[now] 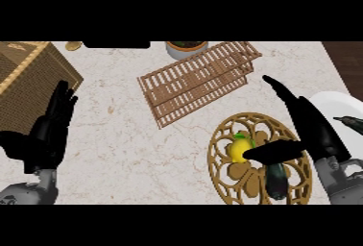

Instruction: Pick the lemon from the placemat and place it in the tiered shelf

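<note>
Lemon (239, 149): lies on the round lattice placemat (215, 161), in its upper left part. Not lifted. A dark green vegetable (277, 180) (cucumber or zucchini, cannot tell which) lies on the same placemat, just beside the lemon at its lower right.

Right hand (312, 129): over the placemat's right side, spread wide. Fingers (278, 87) are straight and point toward the upper left. The thumb (273, 151) stretches sideways across the mat, its tip at the lemon's right flank. Whether the tip touches the lemon or stops just short cannot be told from this angle. Nothing is curled round the fruit, so no grasp.

Left hand (50, 126): open, fingers up, resting near the view's left edge, holding nothing.

Tiered shelf (197, 80): wooden slats, stands on the tabletop (120, 149) up and left of the placemat, near it but apart. The lemon is not in it.

Progress, my judgement: early. The approach is still under way, since the right hand sits beside the lemon. Everything else is left to do: close round the lemon, lift it off the mat, carry it up-left to the shelf, set it on a tier, release.

Note: the green vegetable lies close under the thumb's line, so a closing hand could catch it along with the lemon.
</note>
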{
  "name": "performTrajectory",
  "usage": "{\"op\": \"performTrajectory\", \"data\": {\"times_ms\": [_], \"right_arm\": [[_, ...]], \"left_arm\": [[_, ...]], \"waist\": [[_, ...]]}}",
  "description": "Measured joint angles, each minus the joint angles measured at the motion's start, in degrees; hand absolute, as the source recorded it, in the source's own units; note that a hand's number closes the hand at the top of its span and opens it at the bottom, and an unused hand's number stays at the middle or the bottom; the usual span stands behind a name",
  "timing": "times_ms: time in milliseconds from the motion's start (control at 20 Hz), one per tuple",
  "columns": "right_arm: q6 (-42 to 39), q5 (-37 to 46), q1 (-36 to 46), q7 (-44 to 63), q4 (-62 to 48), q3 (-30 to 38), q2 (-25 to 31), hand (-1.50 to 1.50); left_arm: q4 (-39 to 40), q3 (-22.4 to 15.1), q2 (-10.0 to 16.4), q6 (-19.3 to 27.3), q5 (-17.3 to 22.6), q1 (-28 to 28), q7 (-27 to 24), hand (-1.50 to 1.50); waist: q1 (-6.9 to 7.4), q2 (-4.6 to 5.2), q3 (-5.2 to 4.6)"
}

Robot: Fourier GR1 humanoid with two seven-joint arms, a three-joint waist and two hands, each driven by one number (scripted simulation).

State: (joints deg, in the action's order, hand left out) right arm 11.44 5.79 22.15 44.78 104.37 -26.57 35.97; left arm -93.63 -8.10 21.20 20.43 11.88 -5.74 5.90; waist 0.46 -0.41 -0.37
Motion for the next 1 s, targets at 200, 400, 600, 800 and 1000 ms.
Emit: {"op": "performTrajectory", "data": {"times_ms": [200,400,600,800,1000], "right_arm": [[-6.81,4.19,6.75,12.24,-0.45,-5.73,1.31,-1.50],[-10.31,7.21,12.62,18.86,-4.18,-10.04,-2.45,-1.50],[-12.64,8.69,15.89,21.21,-8.44,-12.29,-5.51,-1.50],[-14.44,11.51,17.59,22.46,-13.75,-15.55,-8.09,-1.50],[-16.79,12.07,18.43,23.38,-18.68,-17.52,-9.17,-1.50]], "left_arm": [[0.77,-0.24,-0.26,-0.35,-0.34,-0.56,-0.26,0.00],[-0.16,-0.24,-0.10,-0.86,-0.43,0.02,-0.05,0.00],[-0.34,0.41,-0.28,-0.79,-0.42,-0.49,0.75,0.00],[-0.45,-0.01,-1.02,-0.60,-1.00,0.48,0.25,0.00],[-0.26,0.84,-0.59,-1.07,-0.90,0.36,0.06,0.00]], "waist": [[0.64,0.15,-0.02],[1.08,0.23,0.09],[0.68,0.32,0.19],[0.67,0.32,0.21],[0.43,0.31,0.21]]}}
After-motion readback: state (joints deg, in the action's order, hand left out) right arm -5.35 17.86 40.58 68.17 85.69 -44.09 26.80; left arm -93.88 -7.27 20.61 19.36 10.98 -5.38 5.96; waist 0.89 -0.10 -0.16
